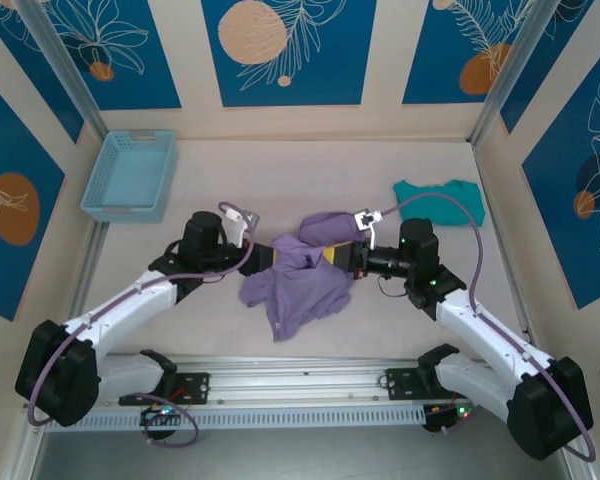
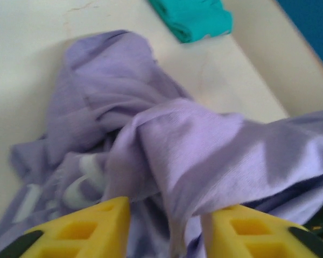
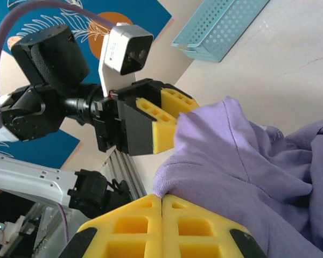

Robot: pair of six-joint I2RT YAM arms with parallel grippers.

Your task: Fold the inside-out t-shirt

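The crumpled, thin lavender-purple t-shirt (image 1: 298, 282) lies mid-tabletop (image 1: 280, 170), bunched between both arms. The right hand (image 3: 161, 200) has its yellow pads (image 3: 196, 228) pressed together, pinching the shirt's edge. The left hand (image 2: 164, 217) has its fingers (image 2: 86, 231) apart, with a fold of shirt draped loosely between them. A folded teal garment (image 1: 440, 200) lies farther right.

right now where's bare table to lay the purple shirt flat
bare: the back strip between basket and teal garment, and the narrow near strip between t-shirt and rail. crowded mid-table, where left gripper and right gripper meet it.
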